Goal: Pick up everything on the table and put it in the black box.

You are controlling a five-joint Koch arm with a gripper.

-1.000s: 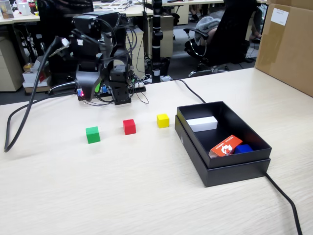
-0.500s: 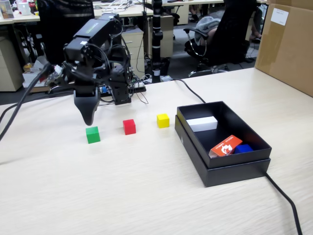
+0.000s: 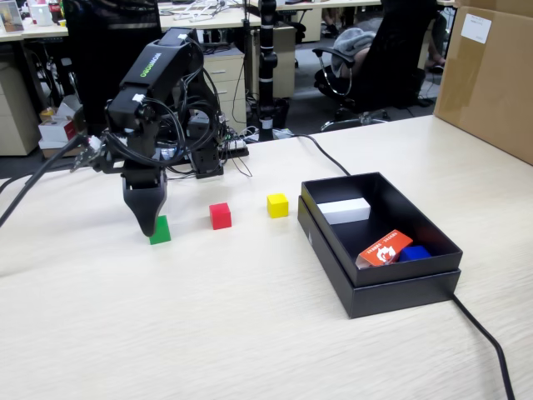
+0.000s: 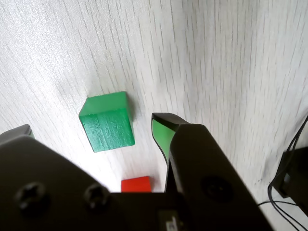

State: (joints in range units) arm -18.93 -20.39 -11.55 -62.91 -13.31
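We judge the small green wooden cube on the pale wood-grain tabletop light, rigid, best pinched across opposite flat faces; our black gripper hangs spread and empty just above it.

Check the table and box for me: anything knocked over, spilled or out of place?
Nothing stands out. The green cube, red cube and yellow cube sit flat in a row on the table. The black box is square in its lid, and the claw hangs beside the green cube.
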